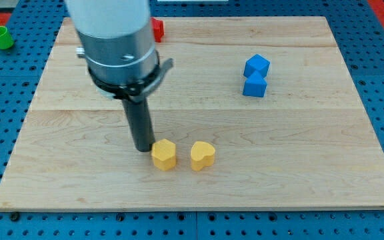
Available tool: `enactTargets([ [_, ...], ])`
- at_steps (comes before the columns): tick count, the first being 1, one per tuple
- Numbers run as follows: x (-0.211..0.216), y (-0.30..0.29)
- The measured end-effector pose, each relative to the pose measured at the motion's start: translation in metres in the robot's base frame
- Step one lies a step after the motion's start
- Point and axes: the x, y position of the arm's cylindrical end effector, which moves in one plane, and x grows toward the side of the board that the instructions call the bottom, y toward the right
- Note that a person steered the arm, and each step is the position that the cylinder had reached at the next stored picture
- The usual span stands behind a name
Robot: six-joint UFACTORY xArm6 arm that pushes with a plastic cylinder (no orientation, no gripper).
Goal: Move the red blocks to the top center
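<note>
Beyond the board's top-left corner, off the wood, a small green cup sat on the blue pegboard that surrounded the wooden board. Over the board's upper left the arm's grey cylindrical body filled the frame, hiding much of that area. From under it the dark rod came straight down, and my tip rested on the wood left of centre, toward the bottom edge. The arm carried no gripper, so it held nothing; the tip stood just beside the left face of a yellow block, so close that contact could not be told for sure.

A second yellow block, heart-shaped, lay near the first on its right, with a small gap between them.

At the top edge, left of centre, a red block showed only in part, its left side covered by the arm's body; its shape could not be made out. No other red block was visible.

Toward the top-right corner, two blue blocks stood touching: the upper blue block and, below it, the lower blue block.
</note>
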Motion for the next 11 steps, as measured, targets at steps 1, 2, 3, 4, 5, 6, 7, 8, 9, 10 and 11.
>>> enactTargets([
  [1, -0.039, -0.053],
  [2, -0.096, -0.15],
  [3, -0.183, -0.204],
  [4, -0.242, -0.196],
  [5, -0.263, -0.128],
  [6, -0.263, -0.086],
  [7, -0.268, -0.061],
  [8, -0.279, -0.053],
  [9, -0.291, -0.053],
  [10, -0.3, -0.049],
  [11, -0.3, -0.036],
])
